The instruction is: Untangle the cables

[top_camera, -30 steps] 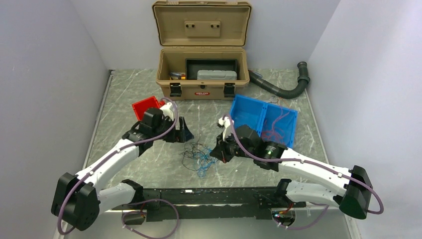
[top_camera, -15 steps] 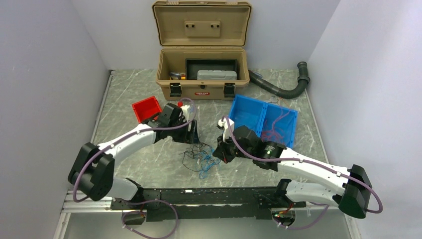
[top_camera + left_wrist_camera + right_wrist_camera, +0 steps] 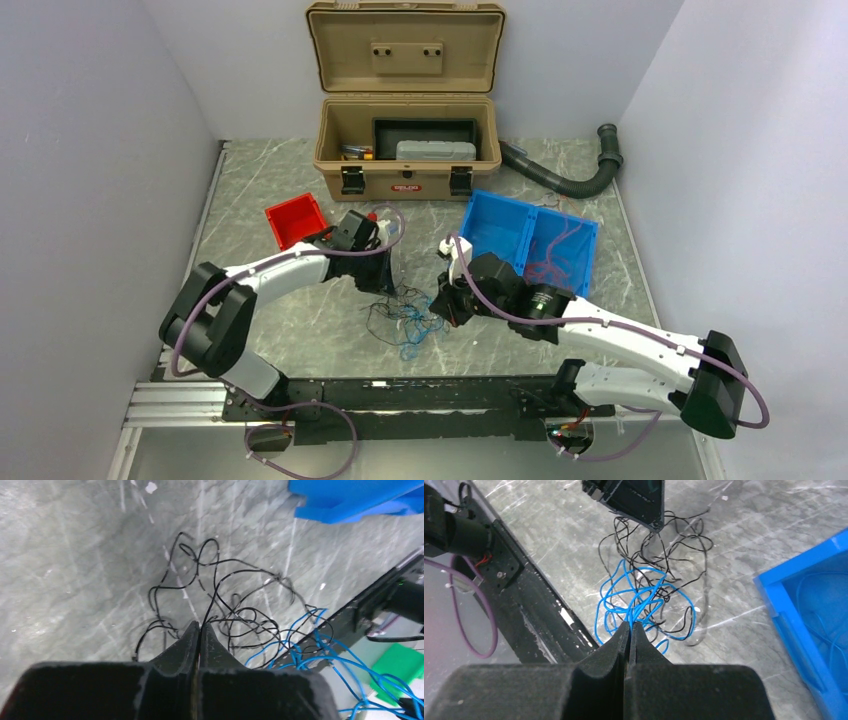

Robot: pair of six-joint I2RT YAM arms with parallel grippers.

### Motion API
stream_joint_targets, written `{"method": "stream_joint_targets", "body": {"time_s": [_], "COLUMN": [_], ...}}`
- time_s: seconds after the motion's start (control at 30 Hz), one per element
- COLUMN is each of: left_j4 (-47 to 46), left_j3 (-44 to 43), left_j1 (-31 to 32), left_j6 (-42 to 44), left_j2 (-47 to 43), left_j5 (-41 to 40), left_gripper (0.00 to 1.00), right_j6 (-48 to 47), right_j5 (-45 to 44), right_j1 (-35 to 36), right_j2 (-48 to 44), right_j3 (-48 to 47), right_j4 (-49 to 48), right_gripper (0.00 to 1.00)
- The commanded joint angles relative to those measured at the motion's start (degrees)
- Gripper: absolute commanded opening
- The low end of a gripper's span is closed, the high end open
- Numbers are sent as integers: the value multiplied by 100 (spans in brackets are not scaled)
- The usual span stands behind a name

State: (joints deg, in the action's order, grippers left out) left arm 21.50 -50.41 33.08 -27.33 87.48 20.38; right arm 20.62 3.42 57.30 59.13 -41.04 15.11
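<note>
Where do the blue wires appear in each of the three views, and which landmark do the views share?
Top external: the blue wires lie at the centre, just left of the right claw.
Left wrist: lower right, beyond the black wires.
Right wrist: centre, running into the right claw.
Shared landmark: the blue bin, top right in the left wrist view, right edge in the right wrist view.

On the grey marbled counter (image 3: 300, 335), an open tan toolbox (image 3: 405, 175) stands at the far middle with its lid up and a grey case (image 3: 435, 150) inside, a small red bin (image 3: 293, 219) sits near its left, a two-compartment blue bin (image 3: 530, 240) near its right, and a black ribbed hose (image 3: 560, 180) curves far right.
</note>
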Motion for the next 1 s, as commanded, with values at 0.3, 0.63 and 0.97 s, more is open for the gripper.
{"method": "stream_joint_targets", "body": {"time_s": [0.3, 0.63, 0.97], "left_j4": [246, 1300, 2129], "left_j3": [-269, -1112, -1430], "left_j1": [-707, -958, -2114], "left_j6": [37, 256, 275], "left_j2": [-1558, -2369, -3274], "left_j5": [-1125, -2575, -3324], "left_gripper": [0, 0, 0], "right_j6": [1266, 1780, 2670], "right_j5": [-3080, -4611, -5674], "right_j1": [-211, -433, -482], "right_j2": [-808, -1782, -2470], "right_j3": [-216, -879, -1245], "right_j4": [1796, 2940, 4024], "right_gripper": [0, 0, 0]}}
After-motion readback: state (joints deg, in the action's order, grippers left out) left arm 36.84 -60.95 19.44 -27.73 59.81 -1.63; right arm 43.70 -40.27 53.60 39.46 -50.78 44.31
